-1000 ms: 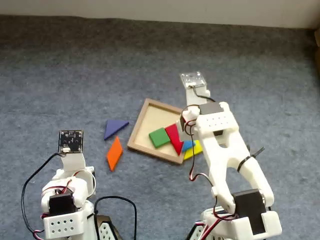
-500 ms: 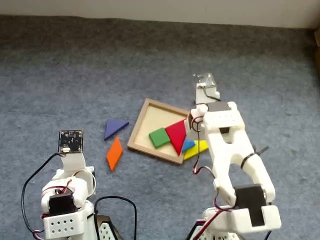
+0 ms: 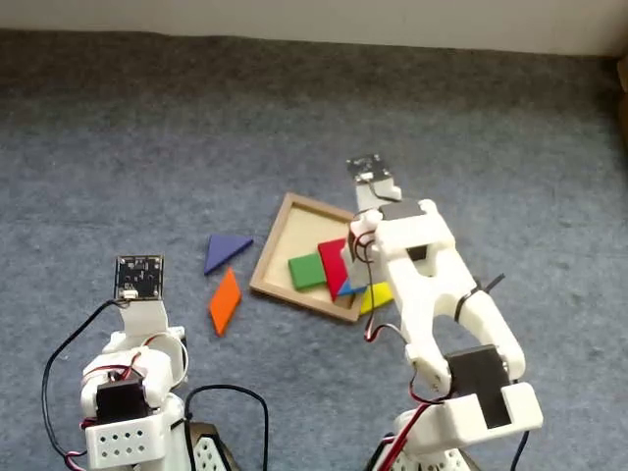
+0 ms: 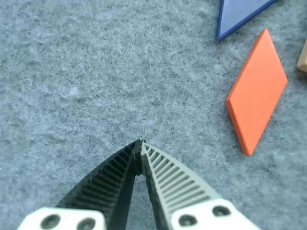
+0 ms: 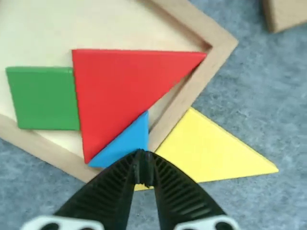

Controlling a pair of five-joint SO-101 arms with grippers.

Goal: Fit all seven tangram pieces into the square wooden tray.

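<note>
A grey-blue carpeted tabletop (image 3: 147,147) carries everything. Near its middle lies a square wooden tray (image 3: 267,259), turned at an angle. Beside the tray's left rim rest a dark blue triangle (image 3: 226,250) and, just below it, an orange parallelogram (image 3: 225,300). A yellow triangle (image 3: 378,296) lies against the tray's opposite rim.

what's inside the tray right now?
The green square and red triangle lie inside the tray. A blue piece sits at its corner, seemingly over the rim; any part under red is hidden.

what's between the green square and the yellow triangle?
Right wrist view: the red triangle, a blue piece under its edge, then the tray rim; the yellow triangle lies outside it.
</note>
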